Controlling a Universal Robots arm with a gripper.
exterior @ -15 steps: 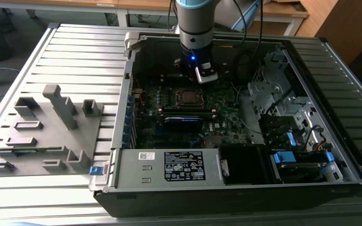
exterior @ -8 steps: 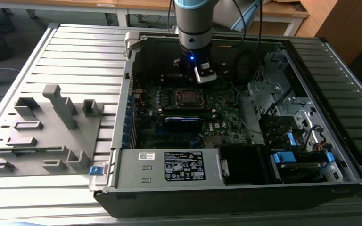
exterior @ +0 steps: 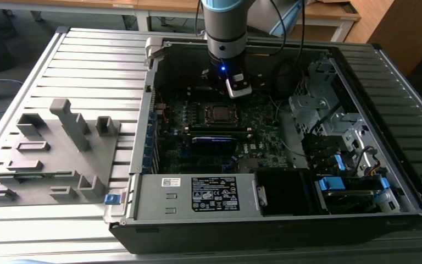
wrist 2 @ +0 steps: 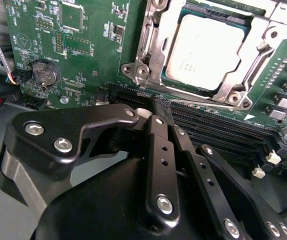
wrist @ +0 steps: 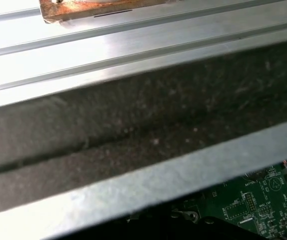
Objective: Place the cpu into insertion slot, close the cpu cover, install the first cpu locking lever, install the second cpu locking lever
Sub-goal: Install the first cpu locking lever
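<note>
While the arm's wrist blocks the far end of the motherboard (exterior: 226, 126) in the exterior view, the gripper's tips cannot be made out there, tucked under the white camera block at 12 o'clock of the socket. In the second wrist view the gripper (wrist 2: 164, 107) shows its black fingers (wrist 2: 159, 131) pressed together, clenched on nothing, their tips hovering over the long black memory slots (wrist 2: 223, 131) just beside the socket (whether they touch the board is hard to tell). The cpu (wrist 2: 206, 51) lies seated in the insertion slot (wrist 2: 148, 47), its dull silver top bare. The cpu cover (wrist 2: 256, 60) frames the chip, its far edge cut off by the picture's border, so how it stands latched is unclear. In the first wrist view, the case wall (wrist: 133, 135) hides most of the board.
</note>
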